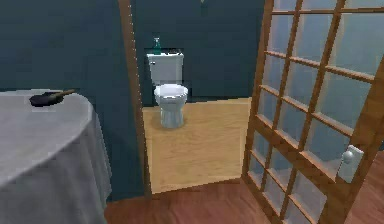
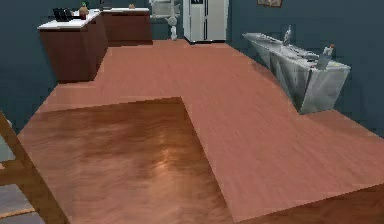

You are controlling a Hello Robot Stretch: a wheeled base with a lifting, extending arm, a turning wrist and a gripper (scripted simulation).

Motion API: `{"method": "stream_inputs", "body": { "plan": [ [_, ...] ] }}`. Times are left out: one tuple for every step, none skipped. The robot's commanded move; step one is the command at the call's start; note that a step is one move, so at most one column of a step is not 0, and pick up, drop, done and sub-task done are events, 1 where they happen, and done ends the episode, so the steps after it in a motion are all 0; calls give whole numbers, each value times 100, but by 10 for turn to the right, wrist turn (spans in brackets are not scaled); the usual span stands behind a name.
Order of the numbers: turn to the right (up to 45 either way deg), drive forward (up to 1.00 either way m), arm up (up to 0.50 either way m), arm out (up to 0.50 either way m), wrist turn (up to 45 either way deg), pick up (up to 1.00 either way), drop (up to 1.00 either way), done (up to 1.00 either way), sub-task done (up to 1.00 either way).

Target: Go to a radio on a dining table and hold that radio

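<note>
A round table under a grey cloth (image 1: 45, 145) stands at the forward view's left. A dark, flat, pan-like thing with a handle (image 1: 50, 97) lies on its top. In the arm side view a long table draped in grey cloth (image 2: 310, 85) stands against the blue wall at the right. Small bottle-like things (image 2: 325, 55) stand on it. On the far kitchen counter (image 2: 75, 40) sits a small dark boxy thing (image 2: 62, 14), too small to name.
Straight ahead a doorway opens onto a light wood floor with a white toilet (image 1: 170, 90). A wooden glass-paned door (image 1: 320, 110) stands swung out at the forward view's right. A white fridge (image 2: 205, 18) stands at the back of the arm side view, beyond a wide wooden floor (image 2: 200, 130).
</note>
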Motion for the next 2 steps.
{"method": "stream_inputs", "body": {
  "plan": [
    [0,10,0,0,0,0,0,0,0],
    [-450,0,0,0,0,0,0,0,0]
  ]
}}
